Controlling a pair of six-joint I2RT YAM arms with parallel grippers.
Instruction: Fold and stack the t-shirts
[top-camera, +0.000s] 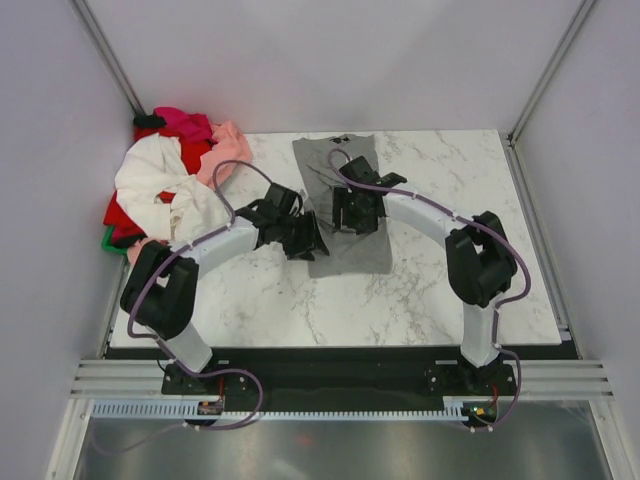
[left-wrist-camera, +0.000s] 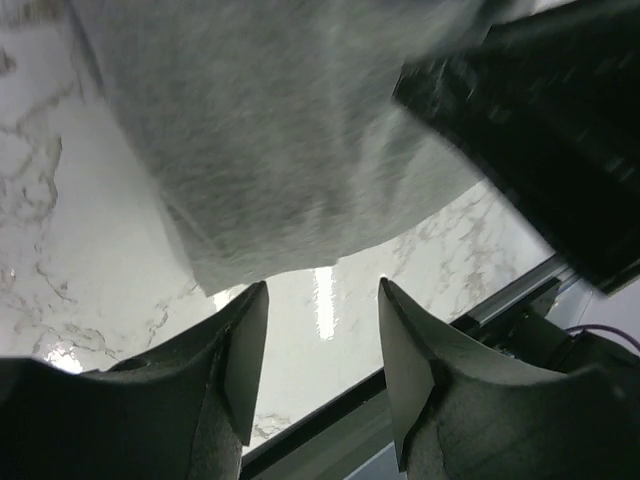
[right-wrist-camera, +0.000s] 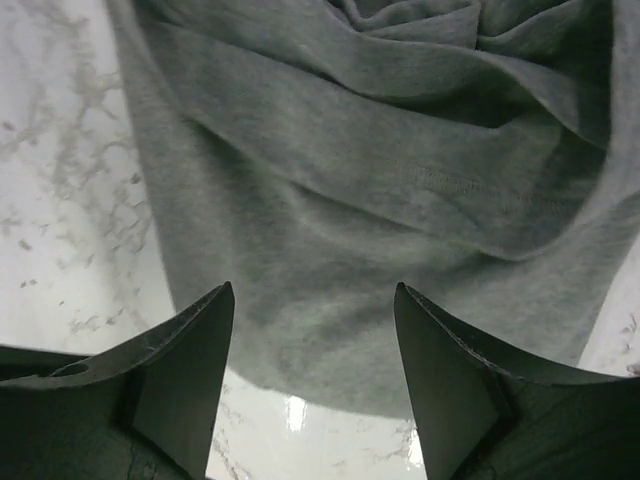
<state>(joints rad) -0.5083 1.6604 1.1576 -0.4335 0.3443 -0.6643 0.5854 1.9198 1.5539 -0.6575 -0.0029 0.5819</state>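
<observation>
A grey t-shirt (top-camera: 352, 252) lies in a long strip down the middle of the marble table, collar at the far end. My left gripper (top-camera: 306, 240) hovers at its left edge, open and empty; in the left wrist view the shirt's edge (left-wrist-camera: 270, 160) lies just beyond the fingertips (left-wrist-camera: 245, 330). My right gripper (top-camera: 356, 212) is over the shirt's middle, open and empty; rumpled grey cloth (right-wrist-camera: 360, 200) fills the right wrist view between and beyond the fingers (right-wrist-camera: 190, 360). A heap of white, red, pink and magenta shirts (top-camera: 165, 190) lies in a green basket at the far left.
The marble table (top-camera: 440, 290) ends in a black front edge near the arm bases. White walls close in the back and both sides. The right arm's body (left-wrist-camera: 540, 130) shows close at the upper right of the left wrist view.
</observation>
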